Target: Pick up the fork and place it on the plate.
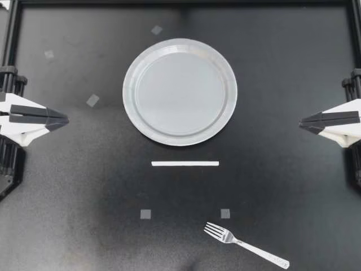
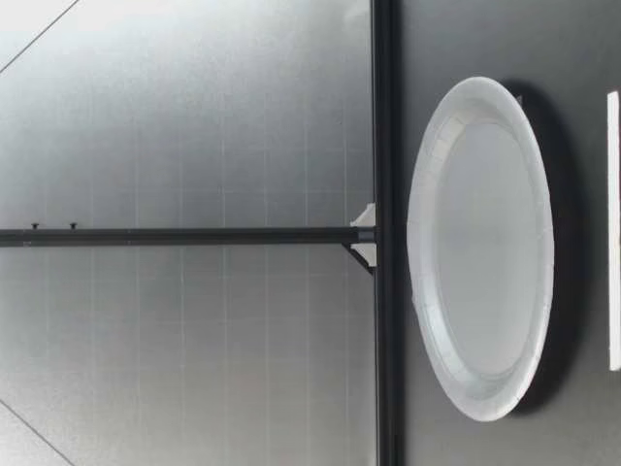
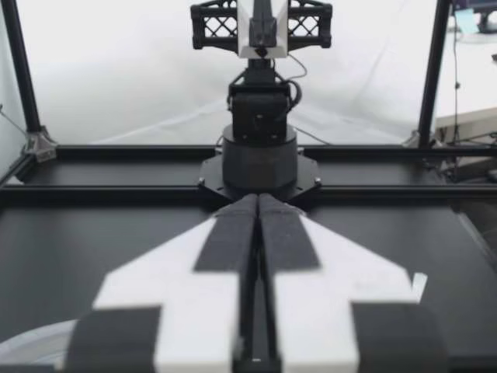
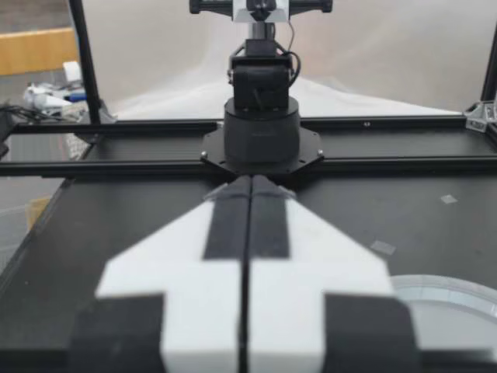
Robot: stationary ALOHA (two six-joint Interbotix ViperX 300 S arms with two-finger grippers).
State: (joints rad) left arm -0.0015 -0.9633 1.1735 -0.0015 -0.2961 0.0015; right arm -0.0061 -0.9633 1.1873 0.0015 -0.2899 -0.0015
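Observation:
A silver fork point(image 1: 246, 245) lies flat near the table's front edge, right of centre, tines toward the middle. The round grey plate point(image 1: 180, 131) sits at the table's centre with nothing on it; the low view shows the plate point(image 2: 480, 388) too. My left gripper point(image 1: 65, 119) hovers at the table's left side, shut and holding nothing. Opposite it, my right gripper point(image 1: 302, 120) is at the right side, also shut and holding nothing. Both are far from the fork. In the left wrist view my left gripper point(image 3: 257, 200) points at the other arm's base, as my right gripper point(image 4: 250, 180) does in its view.
A white strip point(image 1: 185, 164) lies between plate and fork, seen edge-on as a strip point(image 2: 613, 231) in the low view. Small grey tape squares point(image 1: 145, 214) dot the black table. A black frame rail point(image 1: 180, 2) runs along the far edge.

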